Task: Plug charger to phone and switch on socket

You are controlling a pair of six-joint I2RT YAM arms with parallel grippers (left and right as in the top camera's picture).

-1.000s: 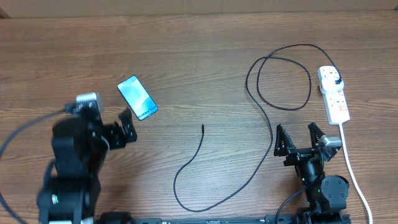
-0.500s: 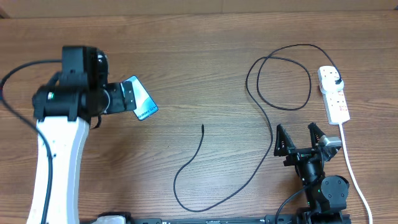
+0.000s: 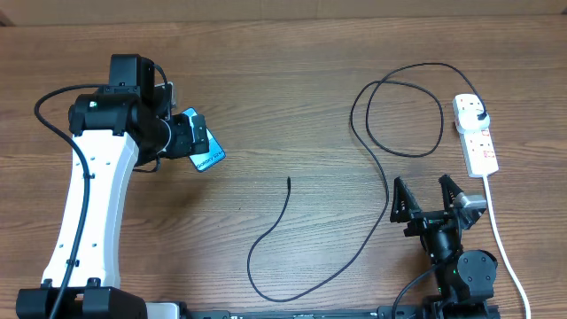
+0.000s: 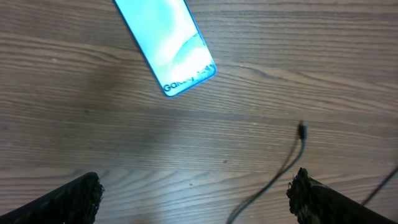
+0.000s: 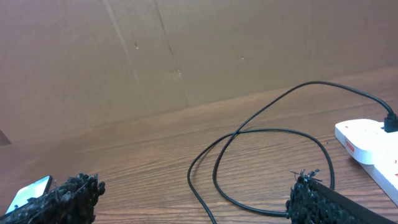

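Left fingers (image 4: 69,200), right fingers (image 5: 69,198) wide apart, empty; one phone (image 4: 169,50), one charger (image 3: 287,197) (tip loose), one socket (image 3: 479,142)

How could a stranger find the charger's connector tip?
On the brown wooden table, a long thin black cable loops left from the white power strip. Its free end near the centre is the small connector tip, the only loose cable end.
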